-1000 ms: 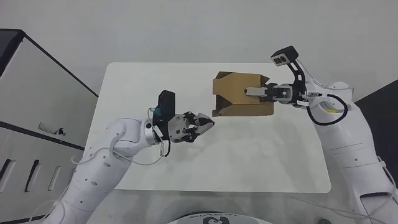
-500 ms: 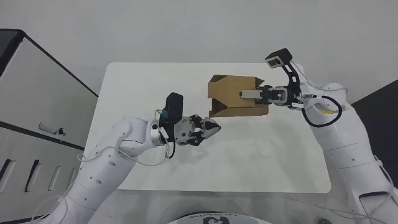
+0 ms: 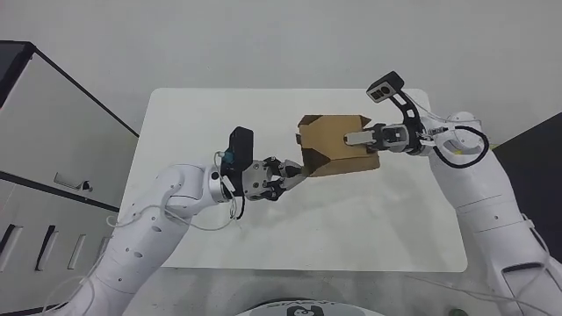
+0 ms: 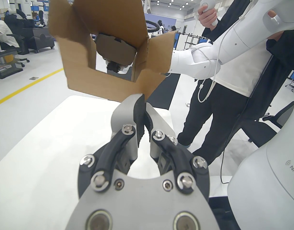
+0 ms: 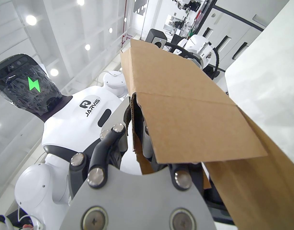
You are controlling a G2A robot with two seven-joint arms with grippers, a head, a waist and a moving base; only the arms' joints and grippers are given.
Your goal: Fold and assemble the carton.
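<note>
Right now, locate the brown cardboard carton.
In the top view the brown cardboard carton is over the right half of the white table, held by the right gripper, with the left gripper at its near flap.

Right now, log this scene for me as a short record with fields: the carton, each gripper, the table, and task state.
Carton: brown carton, opened into a tube, both ends open, flaps spread, apparently held above the table.
Right arm: right gripper shut on a carton wall at one end.
Left arm: left gripper closed at a flap's edge at the opposite end, only pressing against it.
Table: white table, under both arms.
Task state: flaps not yet folded in.
</note>
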